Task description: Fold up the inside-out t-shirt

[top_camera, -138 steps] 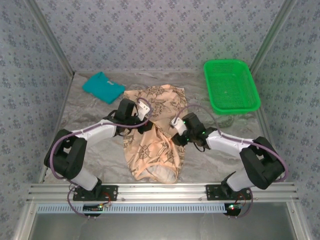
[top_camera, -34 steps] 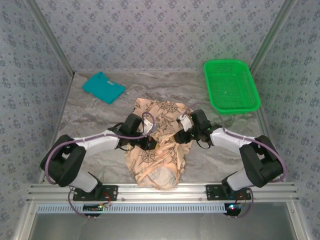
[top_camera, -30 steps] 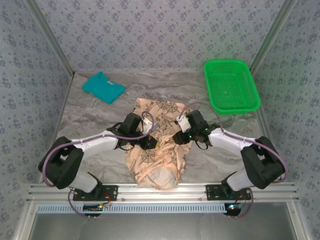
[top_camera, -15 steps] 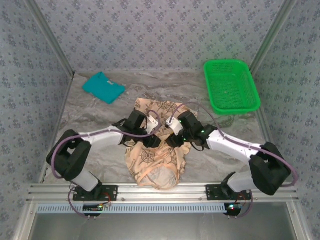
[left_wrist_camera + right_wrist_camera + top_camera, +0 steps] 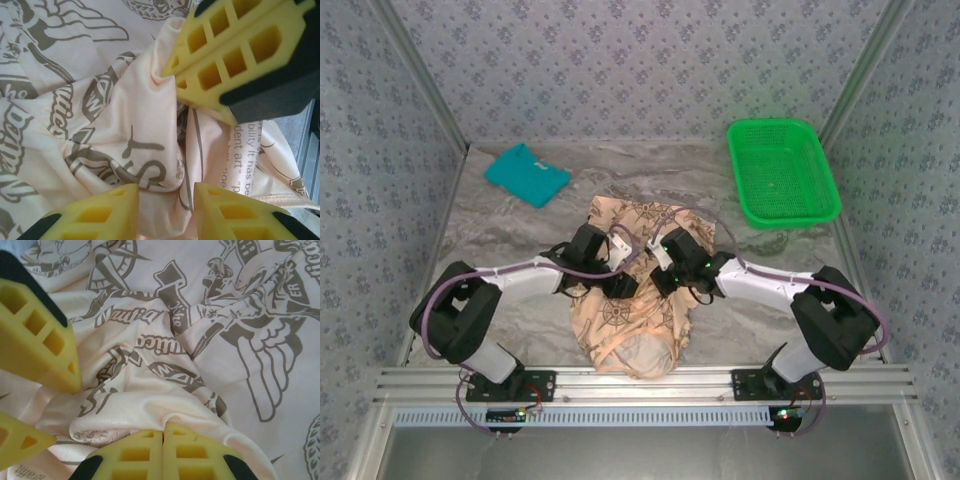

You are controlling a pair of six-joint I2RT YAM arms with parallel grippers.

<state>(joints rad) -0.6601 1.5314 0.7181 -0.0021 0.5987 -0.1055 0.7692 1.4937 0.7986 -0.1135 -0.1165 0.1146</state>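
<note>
Inside-out t-shirt (image 5: 635, 300): thin soft cloth, creased, faint sheen, flat matt prints. Right gripper's fingers (image 5: 150, 437): matt yellow moulded plastic, open-celled. Green basket (image 5: 790, 217): glossy perforated plastic. Table (image 5: 520, 300): smooth, marble-look. Teal shirt (image 5: 526, 174): matt cloth. Front rail (image 5: 640, 378): brushed metal.

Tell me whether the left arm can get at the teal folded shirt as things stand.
Probably yes. The teal shirt lies on bare table left of and beyond the left gripper, nothing between them. Its fingers stand open over the inside-out t-shirt, so the arm looks free to swing over.
</note>
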